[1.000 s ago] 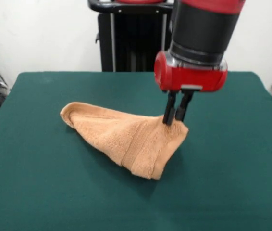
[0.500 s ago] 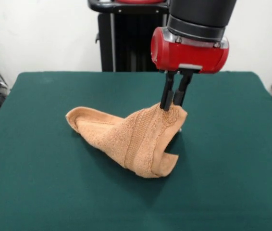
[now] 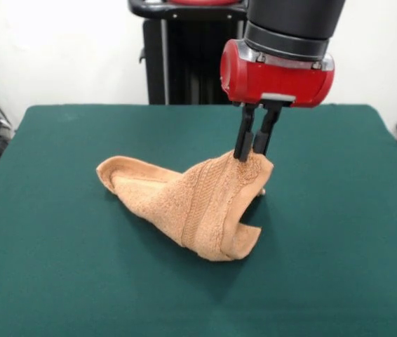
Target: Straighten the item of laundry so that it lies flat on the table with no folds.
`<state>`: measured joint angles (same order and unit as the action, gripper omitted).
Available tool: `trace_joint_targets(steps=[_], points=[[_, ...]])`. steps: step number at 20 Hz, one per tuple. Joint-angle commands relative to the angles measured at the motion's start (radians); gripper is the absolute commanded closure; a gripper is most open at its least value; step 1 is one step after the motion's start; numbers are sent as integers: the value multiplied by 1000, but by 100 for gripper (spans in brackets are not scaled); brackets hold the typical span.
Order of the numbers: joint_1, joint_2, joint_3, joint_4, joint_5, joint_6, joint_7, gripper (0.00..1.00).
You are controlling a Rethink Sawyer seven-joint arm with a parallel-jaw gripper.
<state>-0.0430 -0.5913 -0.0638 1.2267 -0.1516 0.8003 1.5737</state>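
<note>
Since a second ago, the gripper [image 3: 252, 155] has risen and carried one corner of the towel [image 3: 191, 207] up off the table [image 3: 58, 281]; over the last half second nothing appears to shift. Both black fingers [image 3: 243, 137] are pinched together on that raised corner, which sits at about 2 o'clock of the cloth's bulk. From there the orange-tan fabric drapes down toward 8 o'clock in a tent-like slope, with a woven border band running down the middle of the hanging part. At 9 o'clock a rounded, folded end rests on the green felt, and at 5 o'clock the lower hem curls under itself, leaving a small dark hollow beneath the lifted portion. Seen from the front, the cloth lies near the tabletop's centre, slightly toward 12 o'clock, well clear of every edge. Above the fingers, the red wrist housing [image 3: 277, 74] and black arm segment come down from the top edge, with the dark pedestal [image 3: 184, 63] behind them
</note>
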Motion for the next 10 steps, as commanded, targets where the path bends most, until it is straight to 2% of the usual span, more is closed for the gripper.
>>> trace_joint_targets(steps=[1,10], points=[[8,28,64,84,6,56,83,100],[10,35,61,84,8,32,102,100]])
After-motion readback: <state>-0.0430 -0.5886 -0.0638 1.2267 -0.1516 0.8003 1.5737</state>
